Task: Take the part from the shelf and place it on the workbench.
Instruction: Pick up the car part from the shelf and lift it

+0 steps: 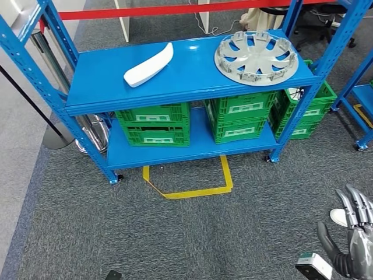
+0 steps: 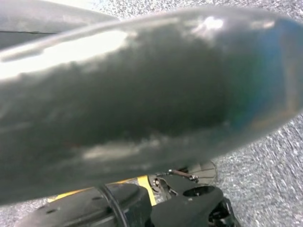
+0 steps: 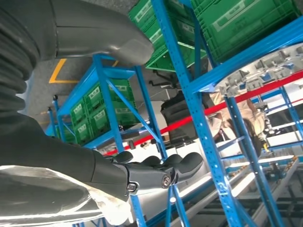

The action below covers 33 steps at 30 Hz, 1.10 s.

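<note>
On the top board of the blue shelf (image 1: 110, 81) lie a white curved part (image 1: 148, 65) at the left and a silver wheel cover (image 1: 256, 57) at the right. My right hand (image 1: 352, 239) hangs low at the right, well short of the shelf, above the grey carpet, with its fingers spread and nothing in it. The right wrist view shows the same hand (image 3: 150, 171) with its fingers stretched out and its thumb apart, and the wheel cover's rim (image 3: 264, 71) on the shelf. A blurred grey surface of my left hand (image 2: 143, 104) lies close to the left wrist camera, and its fingers are hidden.
Green crates (image 1: 154, 123) (image 1: 240, 116) stand on the lower board, and another (image 1: 303, 111) sits behind the right post. A yellow floor marking (image 1: 198, 189) lies before the shelf. A red tape (image 1: 176, 10) runs behind it. A stanchion base (image 1: 57, 137) stands at the left.
</note>
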Motion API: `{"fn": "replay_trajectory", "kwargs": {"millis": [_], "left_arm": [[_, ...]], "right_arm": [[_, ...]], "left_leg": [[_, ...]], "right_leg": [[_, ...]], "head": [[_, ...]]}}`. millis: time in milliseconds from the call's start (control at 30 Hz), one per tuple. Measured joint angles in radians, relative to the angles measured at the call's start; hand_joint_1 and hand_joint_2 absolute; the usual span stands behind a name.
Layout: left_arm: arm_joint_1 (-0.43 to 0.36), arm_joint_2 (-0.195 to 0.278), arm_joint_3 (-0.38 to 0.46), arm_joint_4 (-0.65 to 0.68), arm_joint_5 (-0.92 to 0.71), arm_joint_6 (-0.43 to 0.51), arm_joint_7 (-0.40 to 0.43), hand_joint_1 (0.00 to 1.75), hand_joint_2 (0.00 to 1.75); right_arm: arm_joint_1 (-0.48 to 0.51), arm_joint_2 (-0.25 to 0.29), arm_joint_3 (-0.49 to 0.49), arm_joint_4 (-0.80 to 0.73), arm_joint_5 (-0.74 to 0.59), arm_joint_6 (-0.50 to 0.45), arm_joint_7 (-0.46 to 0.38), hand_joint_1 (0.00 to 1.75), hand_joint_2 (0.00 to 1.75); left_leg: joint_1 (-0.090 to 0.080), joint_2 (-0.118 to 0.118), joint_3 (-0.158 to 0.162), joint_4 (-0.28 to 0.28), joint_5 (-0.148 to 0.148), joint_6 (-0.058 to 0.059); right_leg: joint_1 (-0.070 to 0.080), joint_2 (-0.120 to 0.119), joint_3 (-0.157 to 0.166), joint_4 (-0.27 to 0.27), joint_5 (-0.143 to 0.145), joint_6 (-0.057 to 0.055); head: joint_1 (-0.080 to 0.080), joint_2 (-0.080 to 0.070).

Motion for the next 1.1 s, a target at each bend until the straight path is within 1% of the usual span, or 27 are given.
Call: {"fn": "replay_trajectory", "kwargs": {"millis": [67,100,133,200,233,267,300,333,367,400,433,467,500,533,600,633,667,733,767,800,833,867,900,933,967,1033,1100], "left_arm": [[0.001,0.001,0.000,0.000,-0.002,0.002,0.000,0.00,0.00],[0.001,-0.001,0.000,0.000,-0.002,0.002,0.000,0.00,0.00],[0.001,-0.002,0.000,0.000,-0.003,0.000,-0.001,0.00,0.00],[0.000,-0.003,0.000,0.001,-0.005,-0.011,-0.003,0.00,0.00],[0.000,-0.004,0.000,0.002,-0.007,-0.021,-0.004,0.00,0.00],[0.001,-0.004,0.000,0.003,-0.009,-0.033,-0.005,0.00,0.00],[0.001,-0.005,0.000,0.004,-0.011,-0.044,-0.007,0.00,0.00],[0.002,-0.005,0.000,0.005,-0.012,-0.054,-0.009,0.00,0.00],[0.002,-0.005,0.000,0.005,-0.013,-0.060,-0.011,0.00,0.00],[0.001,-0.002,0.000,0.005,-0.013,-0.065,-0.013,0.00,0.00],[0.001,0.000,0.000,0.006,-0.014,-0.069,-0.016,0.00,0.00],[0.001,0.003,0.000,0.006,-0.015,-0.074,-0.017,0.00,0.00],[0.001,0.006,0.000,0.007,-0.016,-0.079,-0.018,0.00,0.00],[0.002,0.007,0.000,0.007,-0.016,-0.082,-0.019,0.00,0.00],[0.003,0.009,0.000,0.007,-0.018,-0.085,-0.019,0.00,0.00],[0.002,0.009,0.000,0.007,-0.018,-0.085,-0.019,0.00,0.00],[0.001,0.009,0.000,0.007,-0.019,-0.085,-0.019,0.00,0.00],[0.001,0.008,0.000,0.008,-0.020,-0.085,-0.019,0.00,0.00],[0.002,0.008,0.000,0.008,-0.020,-0.084,-0.019,0.00,0.00],[0.004,0.008,0.000,0.008,-0.020,-0.084,-0.019,0.00,0.00],[0.006,0.008,0.000,0.008,-0.021,-0.084,-0.018,0.00,0.00],[0.007,0.009,0.000,0.008,-0.021,-0.085,-0.018,0.00,0.00],[0.007,0.011,0.000,0.008,-0.021,-0.085,-0.018,0.00,0.00],[0.008,0.012,-0.001,0.009,-0.022,-0.086,-0.018,0.00,0.00],[0.008,0.014,-0.001,0.009,-0.022,-0.086,-0.018,0.00,0.00],[0.008,0.016,-0.001,0.011,-0.022,-0.089,-0.015,0.00,0.00],[0.006,0.016,-0.001,0.011,-0.022,-0.095,-0.013,0.00,0.00]], "right_arm": [[0.006,0.000,-0.011,-0.011,0.006,0.004,-0.006,0.00,1.75],[0.006,0.000,-0.016,-0.015,0.012,0.004,-0.006,0.00,1.75],[0.005,0.001,-0.021,-0.017,0.019,0.004,-0.006,0.00,1.75],[0.002,0.005,-0.027,-0.016,0.030,0.003,-0.003,0.00,0.87],[0.000,0.008,-0.028,-0.015,0.031,0.003,-0.001,0.00,0.44],[-0.003,0.011,-0.028,-0.013,0.030,0.003,0.000,0.00,0.00],[-0.007,0.014,-0.028,-0.011,0.028,0.002,0.000,0.00,0.00],[-0.011,0.017,-0.028,-0.009,0.026,0.002,0.001,0.00,0.00],[-0.017,0.020,-0.028,-0.006,0.025,0.002,0.002,0.00,0.00],[-0.023,0.024,-0.027,-0.001,0.025,0.000,0.002,0.00,0.00],[-0.027,0.028,-0.028,0.002,0.027,-0.003,0.001,0.00,0.00],[-0.029,0.033,-0.029,0.006,0.031,-0.006,0.000,0.00,0.00],[-0.029,0.037,-0.029,0.008,0.036,-0.010,-0.001,0.00,0.00],[-0.028,0.040,-0.030,0.009,0.041,-0.012,-0.003,0.00,0.00],[-0.029,0.046,-0.030,0.011,0.050,-0.016,-0.004,0.00,0.00],[-0.031,0.048,-0.031,0.011,0.053,-0.018,-0.005,0.00,0.00],[-0.032,0.049,-0.033,0.011,0.054,-0.020,-0.005,0.00,0.00],[-0.034,0.053,-0.034,0.011,0.056,-0.022,-0.006,0.00,0.00],[-0.034,0.055,-0.034,0.011,0.056,-0.022,-0.006,0.00,0.00],[-0.034,0.057,-0.034,0.011,0.056,-0.022,-0.006,0.00,0.00],[-0.034,0.059,-0.034,0.011,0.056,-0.023,-0.006,0.00,0.00],[-0.034,0.060,-0.034,0.011,0.056,-0.023,-0.006,0.00,0.00],[-0.034,0.061,-0.034,0.012,0.056,-0.023,-0.006,0.00,0.00],[-0.033,0.062,-0.034,0.012,0.056,-0.023,-0.006,0.00,0.00],[-0.033,0.064,-0.034,0.012,0.056,-0.024,-0.007,0.00,0.00],[-0.033,0.066,-0.035,0.013,0.055,-0.024,-0.010,0.00,0.00],[-0.036,0.067,-0.039,0.014,0.054,-0.024,-0.015,0.00,0.00]], "left_leg": [[0.001,0.002,0.018,-0.034,0.015,0.010],[0.002,0.004,0.031,-0.060,0.028,0.016],[0.006,0.007,0.043,-0.083,0.038,0.019],[0.009,0.010,0.052,-0.096,0.042,0.016],[0.010,0.011,0.052,-0.093,0.039,0.011],[0.012,0.012,0.053,-0.089,0.035,0.005],[0.016,0.012,0.054,-0.082,0.029,-0.002],[0.022,0.011,0.056,-0.071,0.019,-0.012],[0.028,0.010,0.056,-0.057,0.008,-0.023],[0.031,0.009,0.052,-0.038,-0.007,-0.036],[0.031,0.008,0.046,-0.019,-0.019,-0.046],[0.028,0.008,0.040,-0.005,-0.027,-0.054],[0.025,0.007,0.035,0.005,-0.031,-0.059],[0.025,0.007,0.034,0.009,-0.033,-0.061],[0.027,0.006,0.026,0.029,-0.049,-0.064],[0.027,0.006,0.009,0.068,-0.071,-0.062],[0.025,0.005,-0.022,0.129,-0.100,-0.057],[0.015,0.005,-0.102,0.275,-0.151,-0.042],[0.007,0.005,-0.132,0.319,-0.153,-0.032],[-0.002,0.004,-0.148,0.328,-0.136,-0.018],[-0.014,0.003,-0.148,0.301,-0.101,-0.001],[-0.028,0.001,-0.136,0.245,-0.055,0.019],[-0.040,-0.002,-0.121,0.190,-0.020,0.040],[-0.050,-0.004,-0.107,0.143,0.006,0.055],[-0.058,-0.005,-0.099,0.113,0.018,0.065],[-0.063,-0.006,-0.089,0.086,0.017,0.070],[-0.056,-0.004,-0.068,0.045,0.019,0.065]], "right_leg": [[-0.002,-0.002,0.006,-0.012,0.006,0.005],[-0.001,-0.001,0.002,-0.004,-0.002,0.006],[0.001,0.000,-0.012,0.025,-0.018,0.007],[-0.002,0.002,-0.067,0.131,-0.066,0.015],[-0.004,0.002,-0.094,0.182,-0.081,0.021],[-0.007,0.001,-0.109,0.206,-0.079,0.028],[-0.010,0.000,-0.106,0.195,-0.058,0.036],[-0.015,-0.002,-0.086,0.150,-0.022,0.046],[-0.017,-0.003,-0.061,0.100,0.000,0.057],[-0.019,-0.003,-0.037,0.058,0.012,0.062],[-0.020,-0.002,-0.024,0.037,0.010,0.056],[-0.019,-0.001,-0.022,0.040,-0.005,0.045],[-0.021,0.001,-0.024,0.047,-0.010,0.030],[-0.022,0.002,-0.029,0.055,-0.014,0.017],[-0.019,0.004,-0.034,0.063,-0.020,0.006],[-0.017,0.004,-0.034,0.064,-0.023,0.002],[-0.013,0.004,-0.032,0.064,-0.025,-0.002],[-0.005,0.004,-0.029,0.063,-0.027,-0.005],[0.001,0.004,-0.027,0.063,-0.028,-0.008],[0.007,0.006,-0.024,0.062,-0.031,-0.011],[0.013,0.008,-0.021,0.061,-0.033,-0.015],[0.017,0.010,-0.018,0.060,-0.035,-0.017],[0.020,0.011,-0.016,0.058,-0.036,-0.019],[0.022,0.013,-0.015,0.056,-0.036,-0.019],[0.021,0.013,-0.015,0.054,-0.035,-0.018],[0.019,0.013,-0.013,0.045,-0.033,-0.014],[0.020,0.010,-0.016,0.043,-0.036,-0.008]], "head": [[-0.001,0.000],[-0.001,0.000],[0.001,0.000],[0.005,0.000],[0.005,0.000],[0.004,0.000],[0.004,0.000],[0.004,0.000],[0.005,0.000],[0.011,0.000],[0.017,0.000],[0.017,0.000],[0.016,0.000],[0.009,0.000],[-0.002,0.000],[-0.004,0.000],[-0.006,0.000],[-0.008,0.000],[-0.008,0.000],[-0.008,0.000],[-0.008,0.000],[-0.007,0.000],[-0.006,0.000],[-0.006,0.000],[-0.006,0.000],[-0.010,0.000],[-0.010,0.000]]}}
